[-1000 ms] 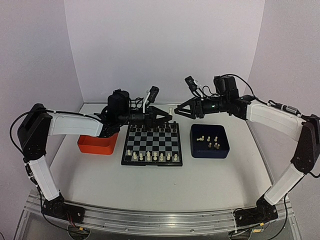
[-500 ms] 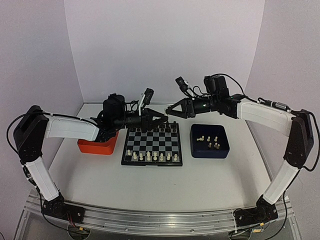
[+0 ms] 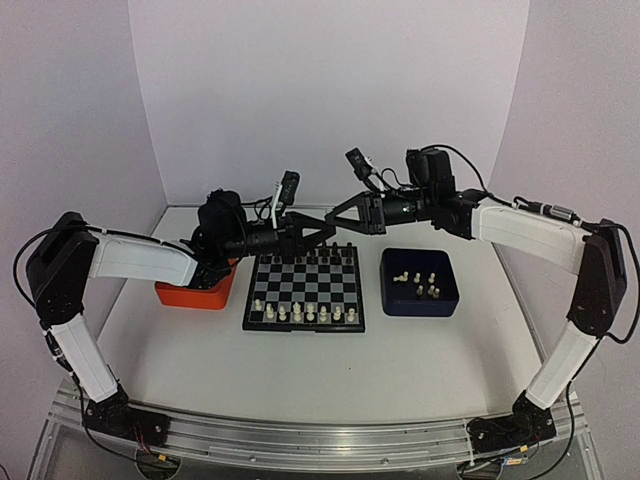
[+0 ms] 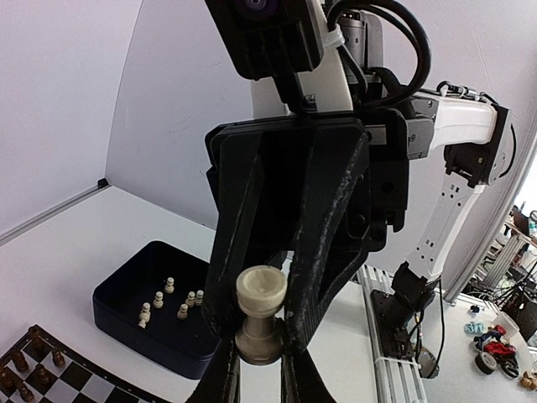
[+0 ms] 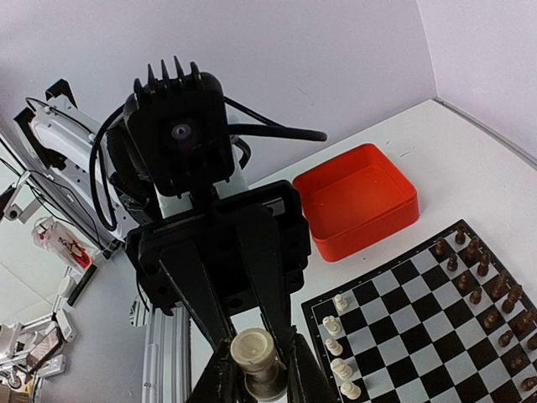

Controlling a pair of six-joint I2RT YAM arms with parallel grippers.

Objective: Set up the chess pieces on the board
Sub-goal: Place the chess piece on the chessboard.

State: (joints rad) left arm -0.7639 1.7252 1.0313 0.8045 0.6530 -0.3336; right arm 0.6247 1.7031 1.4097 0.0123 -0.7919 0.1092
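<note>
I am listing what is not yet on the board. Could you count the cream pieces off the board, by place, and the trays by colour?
Cream pieces in the dark blue tray: 6
Cream piece held by left gripper and right gripper: 1
Dark blue tray: 1
Orange tray: 1
Total: 9

My two arms rise from the near corners of the table [image 3: 400, 370] and meet tip to tip above the surface, toward the middle of its far edge. The left arm [image 3: 140, 258] stretches low and almost level. The right arm [image 3: 520, 225] reaches in slightly higher. My left gripper [image 4: 258, 353] is clamped on a chess piece [image 4: 260, 323], and my right gripper [image 5: 258, 369] presses both fingers against the same piece.
</note>
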